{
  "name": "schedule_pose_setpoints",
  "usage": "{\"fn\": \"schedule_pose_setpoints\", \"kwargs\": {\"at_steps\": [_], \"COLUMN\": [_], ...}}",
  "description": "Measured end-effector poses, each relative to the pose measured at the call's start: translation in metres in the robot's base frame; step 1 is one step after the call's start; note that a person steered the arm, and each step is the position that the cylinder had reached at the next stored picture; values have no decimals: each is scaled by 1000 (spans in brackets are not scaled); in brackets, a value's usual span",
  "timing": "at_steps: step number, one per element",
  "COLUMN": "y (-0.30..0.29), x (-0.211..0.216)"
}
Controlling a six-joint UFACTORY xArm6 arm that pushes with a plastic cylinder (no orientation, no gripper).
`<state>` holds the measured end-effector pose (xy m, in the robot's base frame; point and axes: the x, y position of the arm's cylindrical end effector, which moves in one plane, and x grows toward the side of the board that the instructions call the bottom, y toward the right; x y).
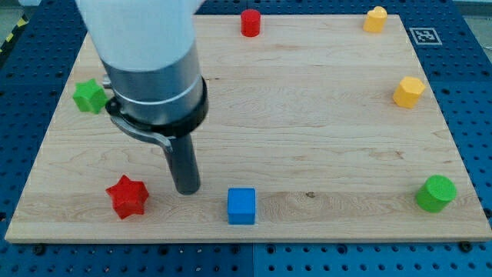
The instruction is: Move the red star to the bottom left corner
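The red star (pixel 127 196) lies near the view's bottom left, a little in from the board's corner. My tip (pixel 188 189) rests on the board just to the right of the star, with a small gap between them. The blue cube (pixel 241 205) sits to the right of my tip, near the bottom edge.
A green star (pixel 90 95) lies at the left edge, partly behind the arm's body (pixel 150 69). A red cylinder (pixel 250 22) sits at the top middle. Yellow blocks lie at the top right (pixel 375 19) and right (pixel 409 91). A green cylinder (pixel 436 193) sits at the bottom right. The wooden board (pixel 307 115) lies on a blue perforated table.
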<state>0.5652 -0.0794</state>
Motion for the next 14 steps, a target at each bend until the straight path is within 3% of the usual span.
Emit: {"fn": "schedule_pose_setpoints", "kwargs": {"at_steps": [4, 10, 14], "y": [-64, -75, -125], "x": [7, 28, 28]}}
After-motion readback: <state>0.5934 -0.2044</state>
